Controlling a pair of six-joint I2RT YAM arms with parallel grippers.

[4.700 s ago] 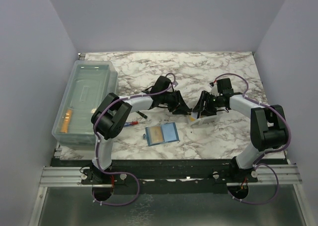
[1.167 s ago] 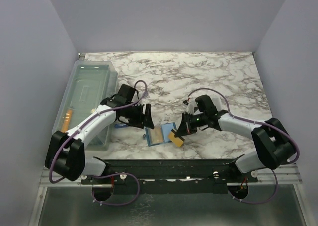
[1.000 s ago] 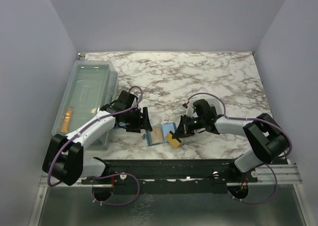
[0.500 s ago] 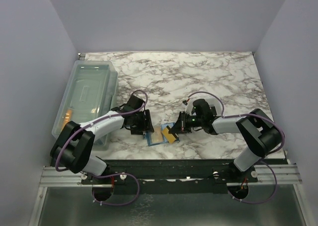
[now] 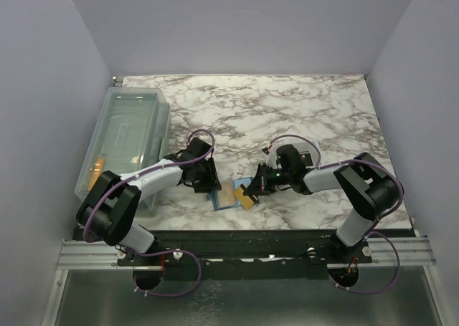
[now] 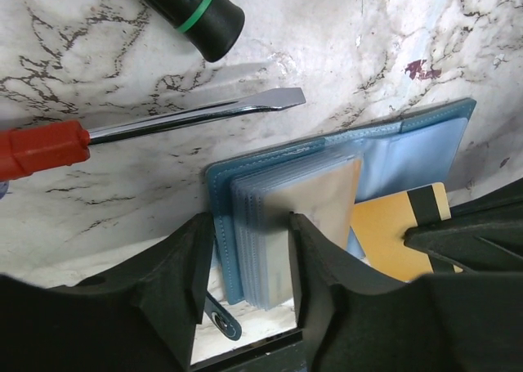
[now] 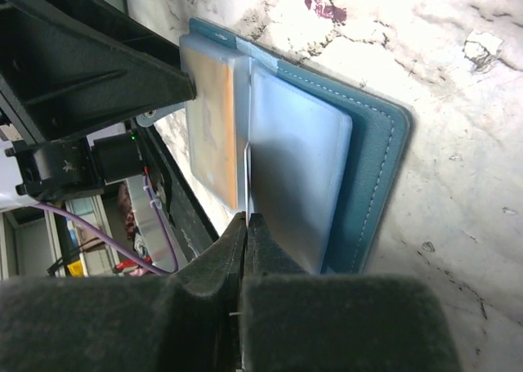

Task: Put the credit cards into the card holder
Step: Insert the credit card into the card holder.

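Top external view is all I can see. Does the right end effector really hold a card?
Observer: Yes. In the right wrist view the right end effector is shut on a credit card, seen edge-on.
Operator: Where does that card point?
Observer: Its free edge stands at the fold of the open card holder, between the two stacks of clear sleeves.
Operator: And the left end effector?
Observer: In the left wrist view the left end effector has its fingers apart, astride one stack of those sleeves.
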